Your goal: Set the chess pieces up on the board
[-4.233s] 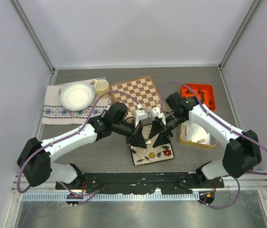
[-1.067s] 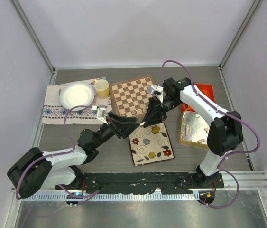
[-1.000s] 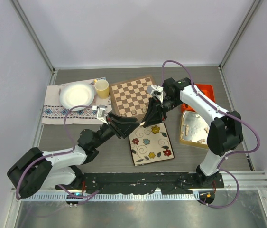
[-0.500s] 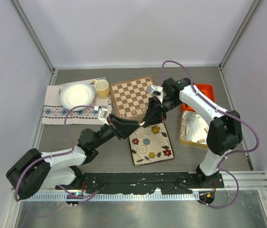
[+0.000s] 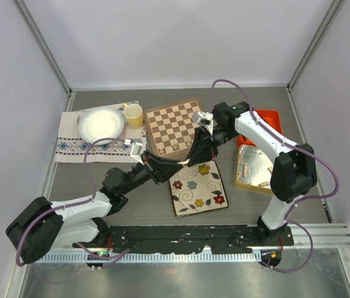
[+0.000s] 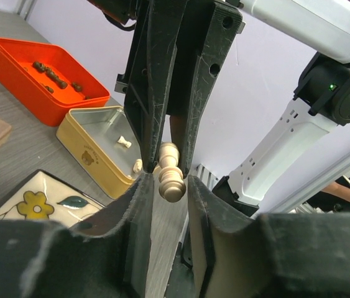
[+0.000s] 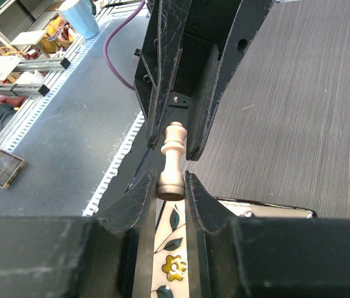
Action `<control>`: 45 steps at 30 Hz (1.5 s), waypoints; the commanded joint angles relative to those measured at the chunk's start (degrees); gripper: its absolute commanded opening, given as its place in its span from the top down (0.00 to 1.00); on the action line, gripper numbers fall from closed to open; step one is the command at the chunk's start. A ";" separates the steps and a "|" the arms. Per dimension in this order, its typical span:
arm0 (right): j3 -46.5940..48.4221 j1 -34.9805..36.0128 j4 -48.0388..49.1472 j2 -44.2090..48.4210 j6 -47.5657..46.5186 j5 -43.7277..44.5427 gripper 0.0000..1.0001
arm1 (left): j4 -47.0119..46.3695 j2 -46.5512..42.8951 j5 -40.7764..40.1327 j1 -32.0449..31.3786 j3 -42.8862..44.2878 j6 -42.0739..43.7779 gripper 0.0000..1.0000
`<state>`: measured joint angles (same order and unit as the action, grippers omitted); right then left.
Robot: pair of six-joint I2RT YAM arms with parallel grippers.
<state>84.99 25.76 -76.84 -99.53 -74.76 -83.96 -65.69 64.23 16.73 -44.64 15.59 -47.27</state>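
Note:
A pale cream chess piece [image 7: 173, 158] hangs in the air, and my right gripper [image 7: 170, 183] is shut on its base. My left gripper [image 6: 167, 181] faces it tip to tip. Its fingers stand close on either side of the piece's rounded head [image 6: 171, 183], with a thin gap still showing, so it is open. In the top view the right gripper [image 5: 191, 154] and the left gripper [image 5: 183, 163] meet just off the middle of the board's near edge, above the table.
A floral plate [image 5: 207, 186] lies under and in front of the grippers. To the right are a yellow tin [image 5: 257, 167] with pale pieces and an orange tray [image 5: 263, 121] with dark pieces. At the left stand a white plate [image 5: 101, 124] on a patterned cloth [image 5: 69, 146] and a yellow cup [image 5: 133, 114].
Both grippers have come up from the floral plate to the middle of the board's near edge. Over the last second the left jaws have narrowed round the piece's head. The right arm has held still.

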 commanded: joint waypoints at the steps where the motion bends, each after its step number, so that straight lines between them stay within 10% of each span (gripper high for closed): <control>1: 1.85 -0.01 -9.82 -0.14 -1.62 -4.02 0.99 | -1.19 -0.51 1.20 -0.18 1.10 1.65 0.72; 8: 0.79 -0.01 -9.73 -0.23 -2.14 -4.02 0.98 | -1.28 -1.56 -0.47 -0.18 0.84 2.00 0.93; 15: 0.88 -1.49 -9.73 -0.06 -3.29 -1.12 0.39 | 5.99 -5.86 -3.11 1.92 0.57 -0.36 1.00; 18: 0.97 -5.26 -9.65 -0.05 -2.76 0.72 0.22 | 20.73 -11.56 -2.58 5.61 3.20 -1.60 1.00; 25: 8.35 -13.09 -3.16 -2.61 19.00 13.81 0.16 | 70.34 -16.51 -0.65 12.65 21.99 10.68 1.00; 29: 0.28 -14.07 26.55 6.95 47.00 32.93 0.15 | 91.58 -3.19 1.19 13.88 40.68 18.77 1.00; 33: -3.86 -14.42 36.23 17.06 53.31 52.04 0.12 | 106.25 9.20 1.81 13.97 53.37 22.91 1.00; 45: -18.45 -27.23 45.81 25.26 58.06 39.32 0.11 | 129.92 42.01 -4.16 10.46 94.43 29.33 1.00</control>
<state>69.14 2.59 -35.97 -74.63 -20.12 -40.34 53.78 102.06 15.94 -31.64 100.68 -21.50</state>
